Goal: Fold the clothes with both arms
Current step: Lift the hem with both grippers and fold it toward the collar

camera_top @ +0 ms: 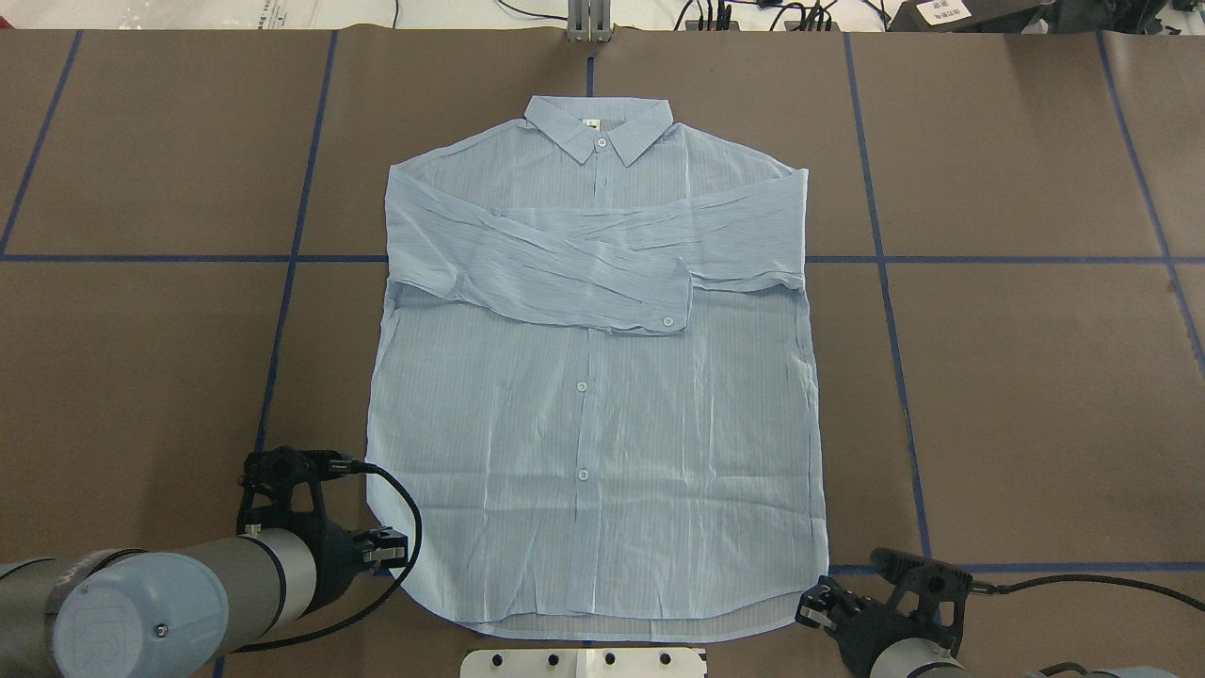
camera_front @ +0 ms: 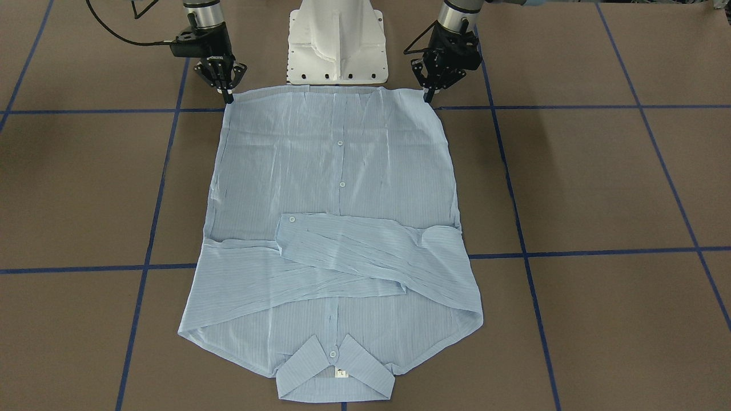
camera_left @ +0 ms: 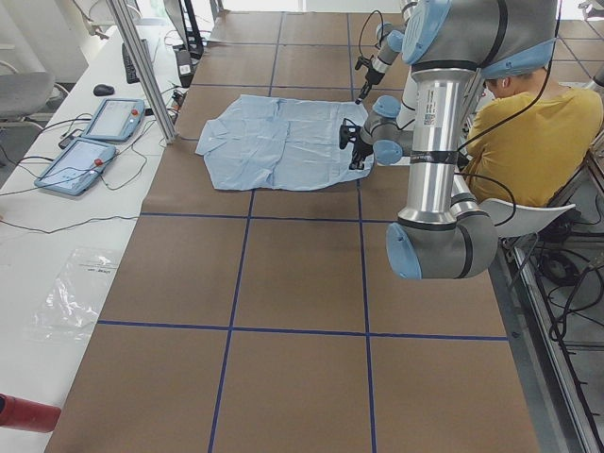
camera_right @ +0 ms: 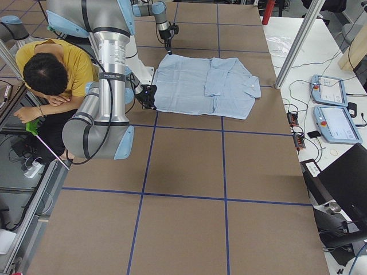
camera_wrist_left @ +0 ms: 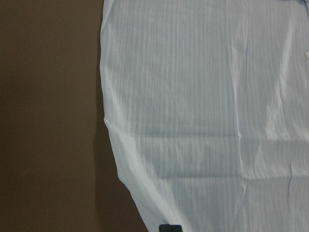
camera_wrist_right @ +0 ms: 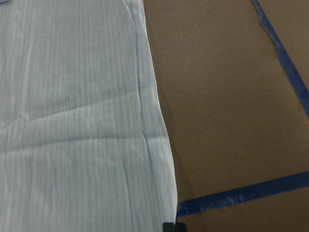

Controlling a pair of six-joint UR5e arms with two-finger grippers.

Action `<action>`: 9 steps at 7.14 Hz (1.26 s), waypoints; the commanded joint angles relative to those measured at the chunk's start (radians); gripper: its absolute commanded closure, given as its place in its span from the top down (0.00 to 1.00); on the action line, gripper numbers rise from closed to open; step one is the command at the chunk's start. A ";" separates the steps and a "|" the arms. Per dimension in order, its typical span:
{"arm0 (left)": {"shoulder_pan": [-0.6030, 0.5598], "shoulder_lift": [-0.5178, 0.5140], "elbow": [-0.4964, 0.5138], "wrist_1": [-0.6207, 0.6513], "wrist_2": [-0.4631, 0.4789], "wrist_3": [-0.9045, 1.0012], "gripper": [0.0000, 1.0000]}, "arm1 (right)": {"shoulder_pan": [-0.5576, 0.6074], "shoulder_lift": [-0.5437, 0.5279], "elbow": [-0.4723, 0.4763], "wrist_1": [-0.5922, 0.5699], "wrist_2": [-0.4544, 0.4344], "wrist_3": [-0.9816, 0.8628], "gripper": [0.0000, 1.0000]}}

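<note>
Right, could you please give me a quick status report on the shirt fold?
Left claw and right claw closed at the hem corners, grip on cloth unconfirmed. Shirt flat, buttons up, sleeves crossed over chest. Nothing lying on it.

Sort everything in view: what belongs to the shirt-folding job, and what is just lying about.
Job in hand:
shirt
left claw, at one hem corner
right claw, at the other hem corner

Lying about, on the side bench:
control tablets
clear plastic bag
computer mouse
</note>
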 commanded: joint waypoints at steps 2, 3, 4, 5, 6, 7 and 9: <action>-0.016 0.019 -0.124 0.049 -0.080 0.112 0.00 | 0.009 -0.054 0.233 -0.133 0.067 -0.005 0.00; -0.021 0.023 -0.218 0.108 -0.126 0.125 0.00 | 0.009 -0.080 0.385 -0.266 0.131 -0.005 0.00; -0.027 0.018 -0.348 0.256 -0.172 0.133 0.00 | 0.009 -0.078 0.532 -0.399 0.205 -0.003 0.00; -0.028 0.003 -0.490 0.410 -0.235 0.133 0.00 | 0.033 -0.067 0.664 -0.511 0.300 -0.003 0.00; -0.062 -0.019 -0.562 0.489 -0.272 0.135 0.00 | 0.085 -0.029 0.665 -0.522 0.386 -0.004 0.00; -0.074 -0.045 -0.531 0.497 -0.286 0.148 0.00 | 0.104 -0.021 0.656 -0.523 0.388 -0.014 0.00; -0.156 -0.158 -0.362 0.495 -0.280 0.231 0.00 | 0.235 0.078 0.554 -0.537 0.390 -0.111 0.00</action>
